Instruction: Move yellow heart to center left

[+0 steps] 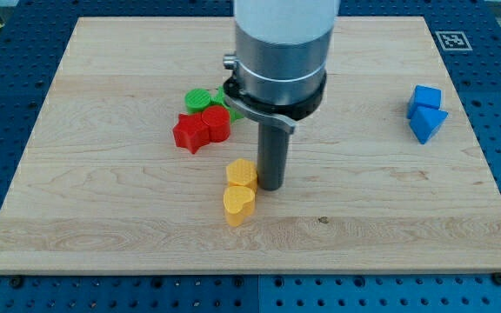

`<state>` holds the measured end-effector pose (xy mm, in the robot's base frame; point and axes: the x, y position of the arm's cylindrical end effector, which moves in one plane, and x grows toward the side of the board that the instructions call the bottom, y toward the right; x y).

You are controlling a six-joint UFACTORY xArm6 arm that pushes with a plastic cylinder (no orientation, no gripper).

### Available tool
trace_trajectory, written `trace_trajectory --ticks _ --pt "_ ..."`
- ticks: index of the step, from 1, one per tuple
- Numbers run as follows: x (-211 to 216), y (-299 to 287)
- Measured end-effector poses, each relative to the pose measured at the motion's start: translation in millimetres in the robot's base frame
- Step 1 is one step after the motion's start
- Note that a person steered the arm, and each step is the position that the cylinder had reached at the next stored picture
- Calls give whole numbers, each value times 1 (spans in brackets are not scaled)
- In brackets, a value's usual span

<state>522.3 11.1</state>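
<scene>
The yellow heart (239, 205) lies on the wooden board (103, 174) below the middle of the view. A second yellow block (242, 173), roughly hexagonal, touches its upper side. My tip (271, 187) rests on the board just right of the two yellow blocks, close beside the upper one and above and to the right of the heart.
A red star block (190, 133) and a red round block (215, 123) sit left of the rod, with a green block (198, 99) behind them and another green block partly hidden by the arm. Two blue blocks (425, 113) sit at the view's right.
</scene>
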Motion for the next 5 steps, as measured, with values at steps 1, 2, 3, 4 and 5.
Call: trace_trajectory --ticks 1,2,3,4,5 --pt "1 -15" --pt "31 16" --pt "61 31" --pt "61 31" --pt "57 20"
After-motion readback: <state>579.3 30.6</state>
